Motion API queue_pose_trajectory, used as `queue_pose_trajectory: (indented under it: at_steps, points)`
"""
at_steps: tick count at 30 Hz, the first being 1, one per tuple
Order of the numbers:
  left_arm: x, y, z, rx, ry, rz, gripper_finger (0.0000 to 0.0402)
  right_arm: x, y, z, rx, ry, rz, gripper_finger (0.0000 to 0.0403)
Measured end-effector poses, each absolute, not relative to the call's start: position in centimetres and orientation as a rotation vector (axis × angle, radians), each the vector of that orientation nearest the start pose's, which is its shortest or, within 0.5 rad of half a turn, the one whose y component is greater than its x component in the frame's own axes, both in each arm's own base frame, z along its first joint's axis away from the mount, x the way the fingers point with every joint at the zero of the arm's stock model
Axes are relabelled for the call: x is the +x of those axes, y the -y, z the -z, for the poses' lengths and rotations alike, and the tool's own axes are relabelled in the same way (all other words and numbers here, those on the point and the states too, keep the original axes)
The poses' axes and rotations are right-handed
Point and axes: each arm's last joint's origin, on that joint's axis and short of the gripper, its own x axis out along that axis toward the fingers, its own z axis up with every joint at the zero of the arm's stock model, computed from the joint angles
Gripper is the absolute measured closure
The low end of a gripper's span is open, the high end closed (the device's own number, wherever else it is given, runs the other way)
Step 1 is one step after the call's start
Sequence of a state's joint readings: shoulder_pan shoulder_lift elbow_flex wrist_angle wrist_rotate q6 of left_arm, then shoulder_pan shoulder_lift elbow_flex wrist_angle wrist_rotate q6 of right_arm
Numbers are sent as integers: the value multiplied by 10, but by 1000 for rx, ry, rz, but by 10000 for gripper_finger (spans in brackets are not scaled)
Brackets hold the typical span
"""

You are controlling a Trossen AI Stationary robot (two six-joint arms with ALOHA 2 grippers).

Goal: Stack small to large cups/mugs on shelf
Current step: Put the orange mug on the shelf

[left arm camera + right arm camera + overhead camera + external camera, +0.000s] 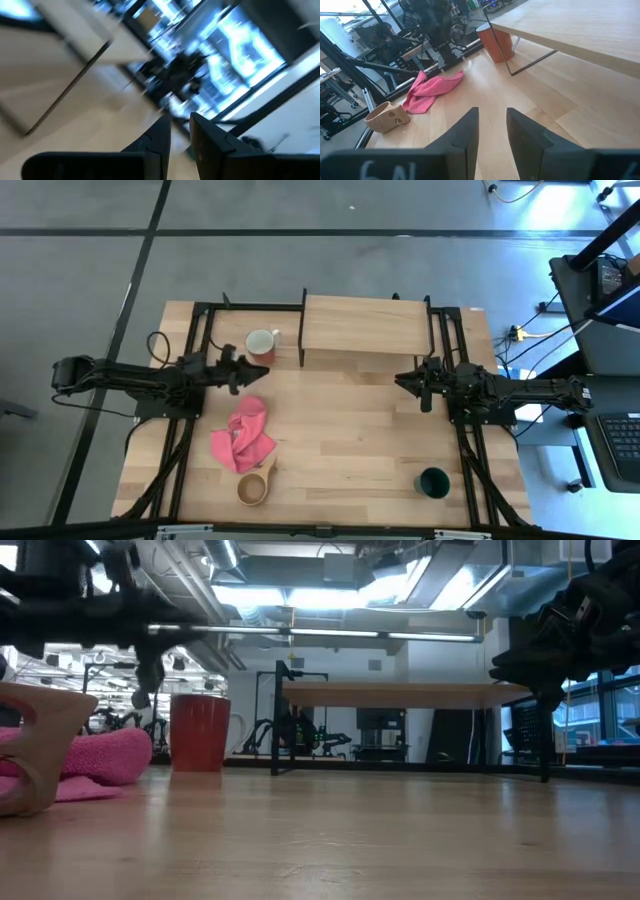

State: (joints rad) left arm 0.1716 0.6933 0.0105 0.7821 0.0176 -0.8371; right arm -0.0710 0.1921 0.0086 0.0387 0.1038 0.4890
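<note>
Blur hides much past my left gripper (243, 372), jaws narrow, empty, beside the red mug (262, 344). Tan cup (253, 487) and green cup (433, 482) sit near me, shelf (364, 323) bare. My right gripper (408, 382) hangs narrowly parted, empty.

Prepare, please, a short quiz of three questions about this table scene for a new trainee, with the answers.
1. True or false: a cup already stands on the shelf.
2. Which cup stands nearest the left gripper? A. red mug B. dark green cup C. wooden cup
3. Fill in: the pink cloth lies between the red mug and the ______ cup.

Key:
1. False; its top board is bare.
2. A.
3. Wooden. The right gripper holds nothing.
</note>
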Motion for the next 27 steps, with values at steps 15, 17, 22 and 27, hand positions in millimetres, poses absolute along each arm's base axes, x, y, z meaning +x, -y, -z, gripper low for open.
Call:
queue_pose_trajectory:
  at_steps: [15,17,22,27]
  points:
    - [158,-33,-275,-745,349,-144,340,108,11,-154,485,-100,206,302]
    - [163,-38,-297,-670,136,-240,340,108,11,-154,485,-100,206,302]
    - [164,-58,-327,-558,-403,-535,340,108,11,-154,484,-99,207,302]
    - [159,-89,-347,-486,-654,-848,336,108,11,-154,485,-99,206,302]
